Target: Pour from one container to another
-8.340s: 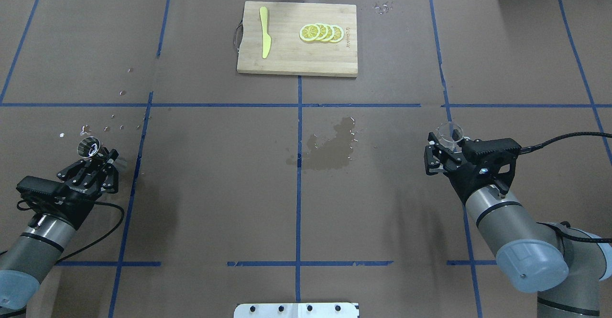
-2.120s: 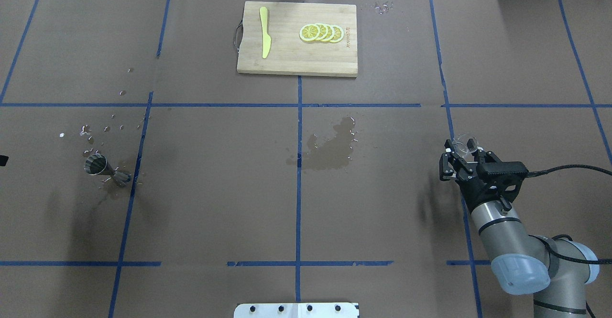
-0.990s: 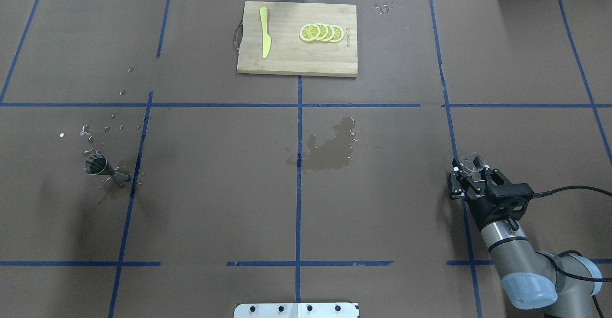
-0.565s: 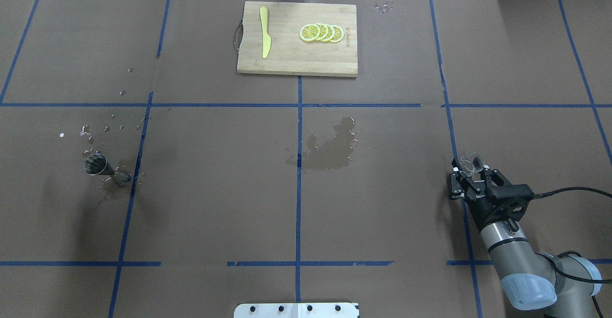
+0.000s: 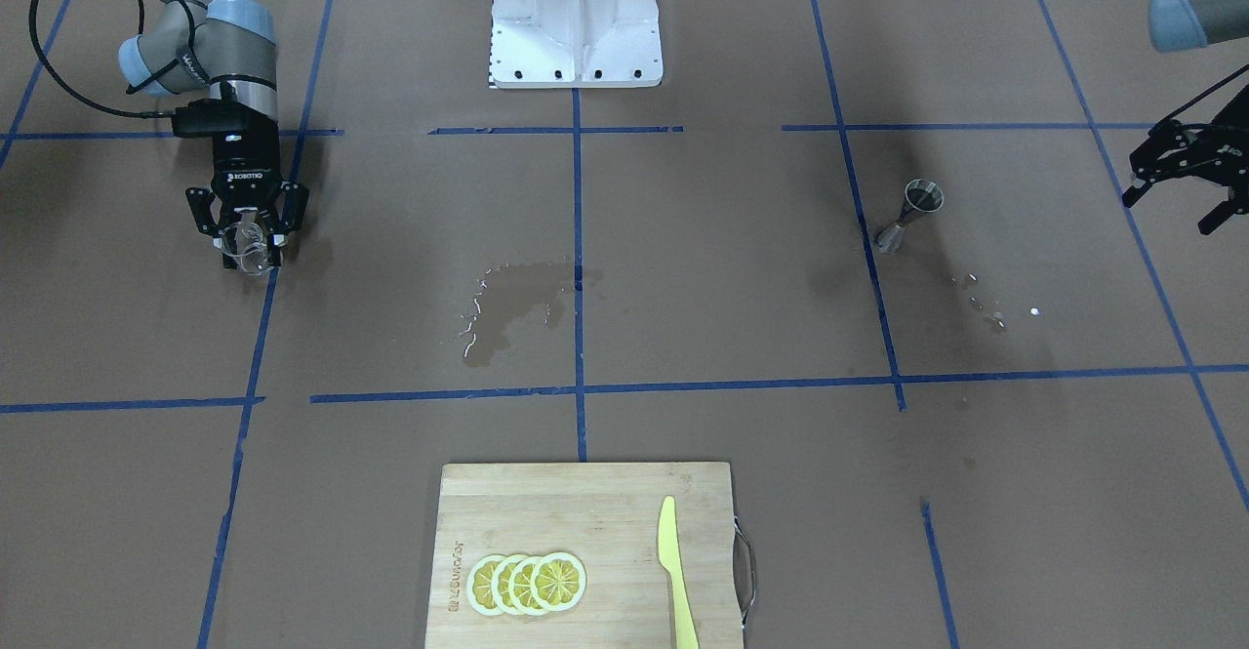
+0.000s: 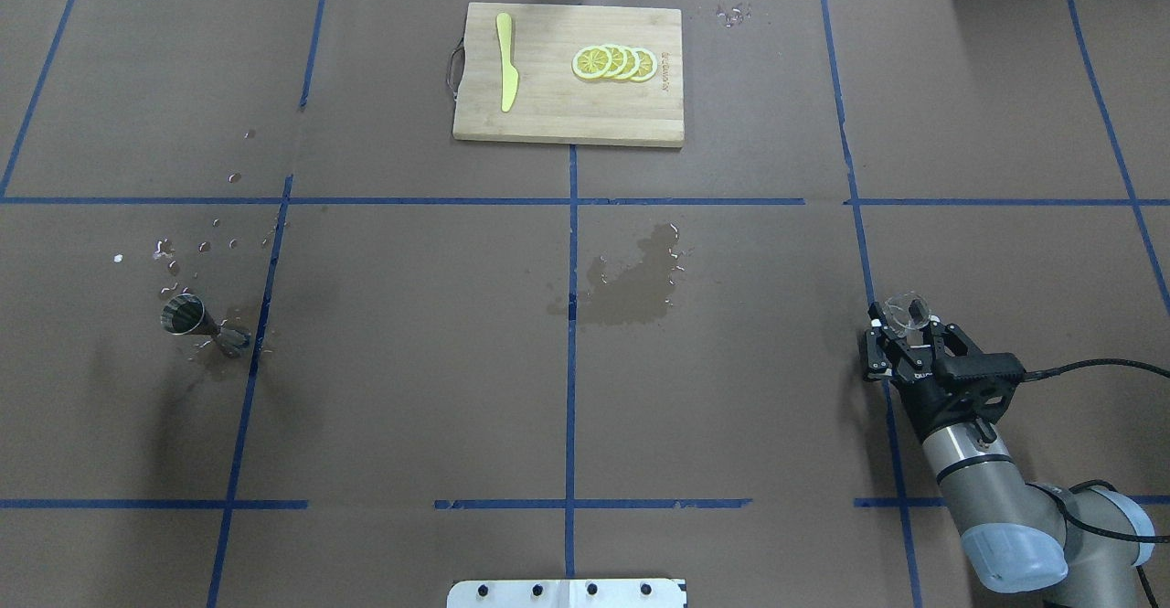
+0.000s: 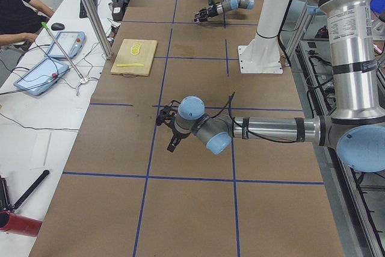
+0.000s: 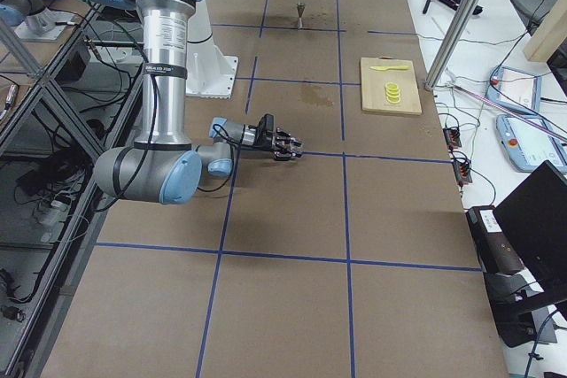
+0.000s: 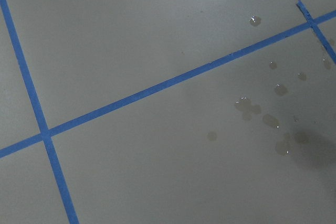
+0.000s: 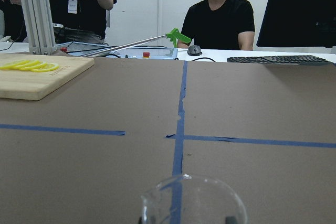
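Glass tumbler (image 5: 244, 249), in the front-facing view, is pinched by its sides in the right pincer (image 5: 246, 232) at 9 o'clock on the tabletop (image 5: 683, 239). It is clear, and I cannot tell whether it holds any liquid. The metal jigger (image 5: 907, 215) stands upright at 2 o'clock, alone and dark inside. The left pincer (image 5: 1171, 208) hangs spread at 3 o'clock, well apart from the jigger. A puddle (image 5: 507, 307) lies near the centre.

Overhead, the glass tumbler (image 6: 905, 309) is at 4 o'clock between the fingers of the right pincer (image 6: 905, 326). The jigger (image 6: 196, 320) is at 9 o'clock among droplets (image 6: 206, 244). A cutting board (image 6: 548, 114) with lemon slices (image 6: 614, 62) and a yellow knife (image 6: 505, 59) sits at 12 o'clock.

The right wrist view shows the upright rim of the glass tumbler (image 10: 194, 203) at 6 o'clock.
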